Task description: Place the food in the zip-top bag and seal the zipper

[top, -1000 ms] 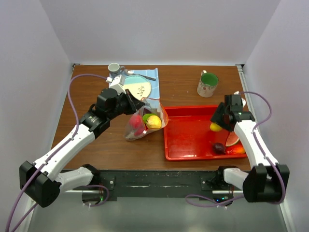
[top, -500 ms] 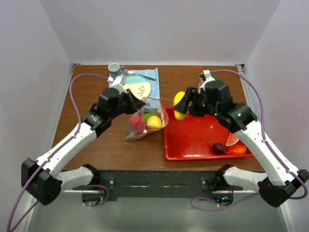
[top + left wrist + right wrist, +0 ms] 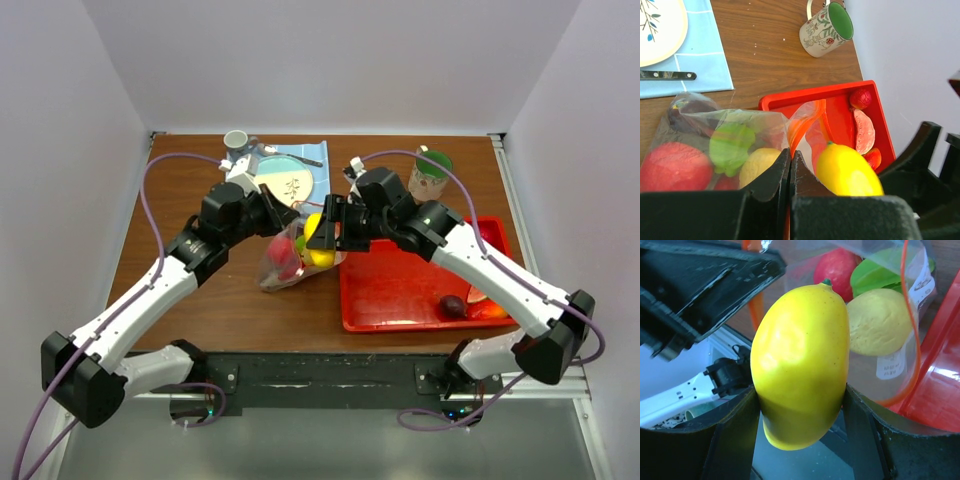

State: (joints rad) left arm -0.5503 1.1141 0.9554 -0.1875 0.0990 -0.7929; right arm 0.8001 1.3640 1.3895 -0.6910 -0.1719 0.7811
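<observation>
Right hand (image 3: 322, 232) holds yellow fruit (image 3: 800, 360) at bag (image 3: 740, 120) mouth

Zip-top bag (image 3: 755, 120) open — red, green, yellow food (image 3: 730, 147) inside, yellow piece (image 3: 800, 365) at mouth.

Bright, even light — blurred near foreground

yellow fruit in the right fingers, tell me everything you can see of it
Smooth, glossy, bright yellow mango-shaped fruit with a small dark green stem nub at its far end. The right arm's black fingers clamp its lower sides, holding it in the air right at the open mouth of the clear plastic zip-top bag. Whether it touches the bag cannot be told.
</observation>
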